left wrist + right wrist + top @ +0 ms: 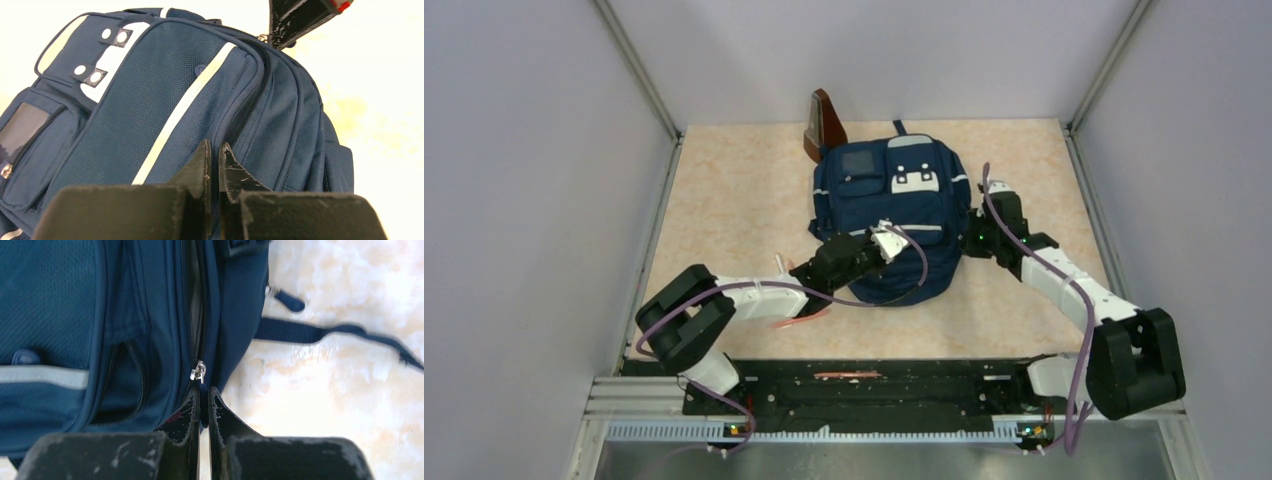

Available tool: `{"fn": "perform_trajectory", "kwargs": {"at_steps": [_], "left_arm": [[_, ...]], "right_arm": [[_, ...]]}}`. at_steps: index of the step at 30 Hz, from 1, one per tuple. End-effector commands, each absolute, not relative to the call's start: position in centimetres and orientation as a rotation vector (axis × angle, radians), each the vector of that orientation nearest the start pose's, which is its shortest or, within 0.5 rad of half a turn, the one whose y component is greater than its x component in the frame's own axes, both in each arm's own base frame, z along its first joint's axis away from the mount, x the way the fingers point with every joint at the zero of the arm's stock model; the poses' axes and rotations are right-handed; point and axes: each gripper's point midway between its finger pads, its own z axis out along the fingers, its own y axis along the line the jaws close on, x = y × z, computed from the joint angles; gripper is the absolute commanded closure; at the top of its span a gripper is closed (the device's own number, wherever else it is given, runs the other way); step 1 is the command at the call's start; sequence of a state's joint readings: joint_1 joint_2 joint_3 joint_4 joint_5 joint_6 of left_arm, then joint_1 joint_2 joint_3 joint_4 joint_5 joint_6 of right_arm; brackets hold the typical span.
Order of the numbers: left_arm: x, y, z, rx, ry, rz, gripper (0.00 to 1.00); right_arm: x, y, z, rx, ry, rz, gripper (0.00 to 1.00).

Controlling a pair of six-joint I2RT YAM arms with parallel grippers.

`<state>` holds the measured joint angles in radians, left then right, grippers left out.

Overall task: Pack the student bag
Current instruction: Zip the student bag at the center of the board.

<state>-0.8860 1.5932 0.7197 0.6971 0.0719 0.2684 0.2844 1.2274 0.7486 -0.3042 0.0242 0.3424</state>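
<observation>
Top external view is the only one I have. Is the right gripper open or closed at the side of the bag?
Observer: Closed. In the right wrist view the right gripper has its tips together just below a small silver zipper slider on the side of the student bag.
Operator: And the left gripper, please?
Observer: The left gripper is shut too, its tips at the zipper seam of the front pocket. Whether it pinches fabric I cannot tell.
Operator: Is something lying beside the bag near the right arm?
Observer: Yes, a loose blue strap lies on the table next to the bag.
</observation>
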Motion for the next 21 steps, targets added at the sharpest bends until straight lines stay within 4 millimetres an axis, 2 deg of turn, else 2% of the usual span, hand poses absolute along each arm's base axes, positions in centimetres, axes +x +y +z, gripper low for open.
{"fn": "perform_trajectory", "kwargs": {"at_steps": [1,10,14,17,21], "left_arm": [[29.7,-34.1,15.1,0.956,1.504,-0.46,1.0],[29.4,-34.1,15.5,0.982,1.522,-0.462,1.0],[29.3,-34.3,15.7,0.981,1.519,-0.477,1.0],[29.2,-34.4,15.9,0.984,1.522,-0.488,1.0],[29.4,-34.5,16.8,0.961,1.53,-0.492,1.0]], "right_arm": [[36.9,6.9,13.5,0.099,2.178,0.116,1.0],[42.5,6.5,16.1,-0.115,2.052,-0.033,1.0],[45.4,7.0,16.8,-0.224,2.01,-0.073,1.0],[47.4,6.8,16.8,-0.231,2.017,-0.109,1.0],[48.7,6.9,17.3,-0.208,2.018,-0.093,1.0]]}}
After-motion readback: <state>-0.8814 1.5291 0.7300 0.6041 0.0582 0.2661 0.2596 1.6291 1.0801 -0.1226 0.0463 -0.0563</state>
